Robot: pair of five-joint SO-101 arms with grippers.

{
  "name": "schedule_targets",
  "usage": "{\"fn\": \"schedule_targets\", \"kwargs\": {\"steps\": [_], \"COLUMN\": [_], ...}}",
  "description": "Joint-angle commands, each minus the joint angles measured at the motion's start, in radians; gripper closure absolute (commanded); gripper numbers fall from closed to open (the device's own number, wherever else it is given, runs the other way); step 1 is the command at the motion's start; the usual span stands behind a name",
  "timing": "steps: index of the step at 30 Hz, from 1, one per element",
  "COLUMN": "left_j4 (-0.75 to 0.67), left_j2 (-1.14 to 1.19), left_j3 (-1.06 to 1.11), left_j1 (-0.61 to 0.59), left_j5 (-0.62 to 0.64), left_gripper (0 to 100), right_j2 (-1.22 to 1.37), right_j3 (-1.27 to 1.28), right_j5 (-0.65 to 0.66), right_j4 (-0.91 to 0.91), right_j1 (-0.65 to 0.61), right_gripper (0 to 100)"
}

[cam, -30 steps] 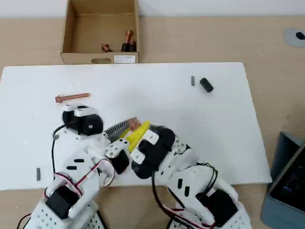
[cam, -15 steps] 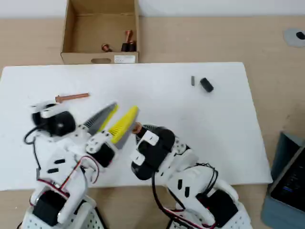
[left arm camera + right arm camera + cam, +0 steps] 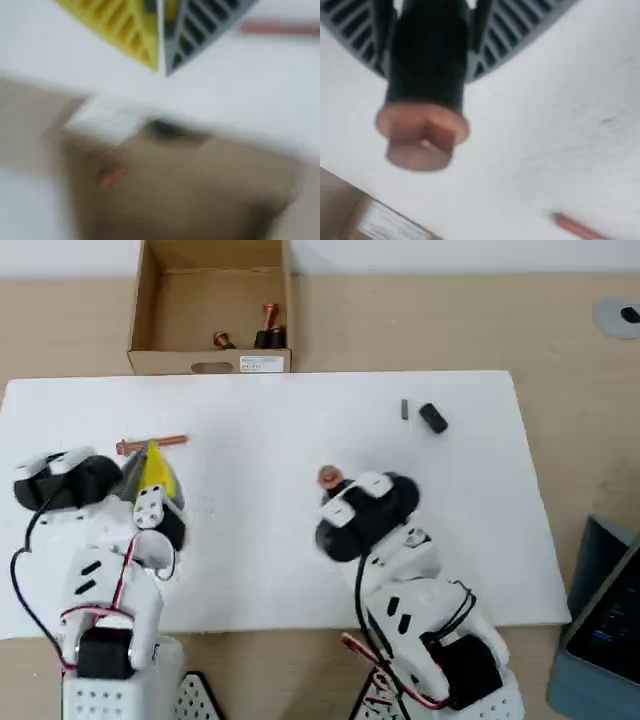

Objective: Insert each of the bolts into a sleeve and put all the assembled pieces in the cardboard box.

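From above, the two arms had parted from their meeting near the middle of the surface [image 3: 250, 550]. The left tool [image 3: 143, 462] had swung out toward the left edge and now pointed at the loose bolt [image 3: 152, 444]. The right tool [image 3: 338, 485] had carried the assembled piece [image 3: 329, 476] to mid-surface. The insertion looked finished, leaving the trip to the cardboard box [image 3: 135, 310] past the far edge. A spare sleeve [image 3: 432, 418] lay toward the far right corner. In the left wrist view, the left tool [image 3: 161, 62] had its yellow and grey jaws tip to tip and held nothing, and the box [image 3: 190, 190] lay beyond. In the right wrist view, the right tool [image 3: 427, 70] clamped the assembled piece [image 3: 422, 135] by its black sleeve, copper head protruding, with the loose bolt [image 3: 577, 227] farther off.
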Motion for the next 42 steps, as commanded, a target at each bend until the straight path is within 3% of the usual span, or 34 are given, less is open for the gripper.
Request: {"fn": "schedule_targets", "kwargs": {"steps": [1, 4, 14, 36, 42], "left_j4": [0.003, 0.012, 0.252, 0.25, 0.252], "left_j2": [-0.005, -0.001, -0.005, -0.005, -0.005], "left_j3": [0.127, 0.207, 0.201, 0.201, 0.201], "left_j1": [-0.091, -0.129, -0.138, -0.138, -0.138], "left_j5": [-0.038, -0.069, -0.069, -0.064, -0.064], "left_gripper": [100, 100, 100, 100, 100], "right_j2": [-0.03, 0.076, 0.697, 2.279, 2.687], "right_j3": [-0.056, -0.143, -0.634, -2.186, -2.621], "right_j5": [-0.014, -0.014, -0.052, -0.017, 0.018], "right_j4": [-0.021, -0.021, -0.026, -0.029, -0.12], "right_j1": [0.068, 0.076, 0.076, 0.073, 0.073], "right_gripper": [98.9, 98.9, 98.9, 98.9, 98.9]}}
